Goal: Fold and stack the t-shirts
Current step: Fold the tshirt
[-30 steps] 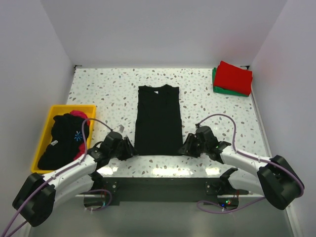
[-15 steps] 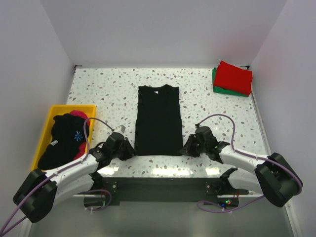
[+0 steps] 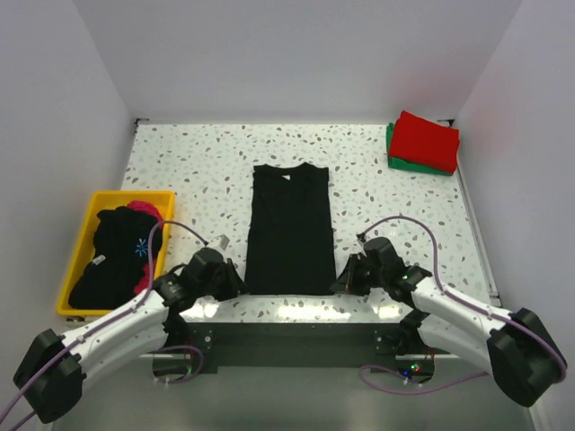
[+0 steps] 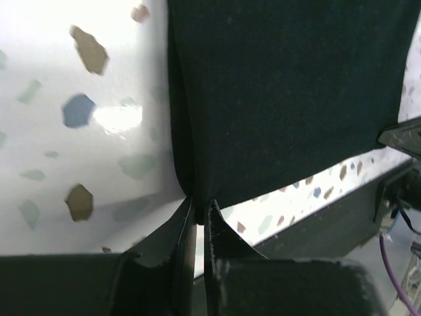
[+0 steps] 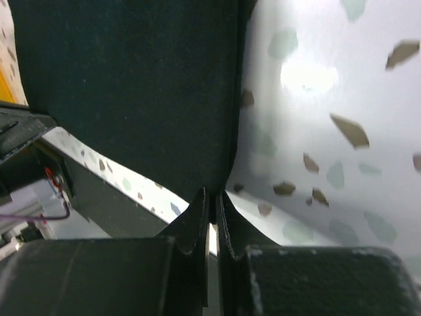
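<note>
Here, the left hand [image 4: 196, 209] is pressed together on the near hem corner of the plain black soft-cloth short-sleeved t-shirt [image 4: 283, 99]; the right hand [image 5: 212, 201] is pinched likewise on the other corner. The shirt lies flat ahead of both hands on the speckled white worktop [image 3: 189, 171]. Both corners are best lifted together, level and taut, then carried forward toward its far end.

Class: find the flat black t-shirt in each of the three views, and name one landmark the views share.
Top external: black t-shirt mid-picture, collar at its far end.
Left wrist: fills the upper right, corner pinched by the left gripper.
Right wrist: fills the upper left, corner pinched by the right gripper.
Shared landmark: the speckled tabletop beside its hem.
</note>
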`<control>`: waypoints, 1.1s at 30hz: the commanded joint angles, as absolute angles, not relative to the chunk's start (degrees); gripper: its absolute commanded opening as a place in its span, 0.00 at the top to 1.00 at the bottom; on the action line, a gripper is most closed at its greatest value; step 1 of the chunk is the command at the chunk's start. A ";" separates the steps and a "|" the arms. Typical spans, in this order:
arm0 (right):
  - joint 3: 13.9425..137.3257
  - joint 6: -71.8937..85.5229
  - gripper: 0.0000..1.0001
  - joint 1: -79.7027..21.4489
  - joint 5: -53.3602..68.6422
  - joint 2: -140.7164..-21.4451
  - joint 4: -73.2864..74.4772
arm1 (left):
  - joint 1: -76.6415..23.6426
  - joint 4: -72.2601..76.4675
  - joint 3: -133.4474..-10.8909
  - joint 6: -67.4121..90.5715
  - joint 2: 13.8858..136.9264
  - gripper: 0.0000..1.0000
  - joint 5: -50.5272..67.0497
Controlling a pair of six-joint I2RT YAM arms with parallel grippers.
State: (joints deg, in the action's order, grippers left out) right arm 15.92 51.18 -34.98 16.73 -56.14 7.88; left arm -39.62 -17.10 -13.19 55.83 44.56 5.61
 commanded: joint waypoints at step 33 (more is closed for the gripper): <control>48.67 39.38 1.00 -23.57 23.29 -60.54 29.98 | -30.77 -25.85 -43.41 48.26 54.74 1.00 18.09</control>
State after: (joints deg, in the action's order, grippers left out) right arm 43.92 41.54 -26.33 19.51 -57.74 33.15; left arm -33.17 -30.11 -39.38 52.38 52.40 12.29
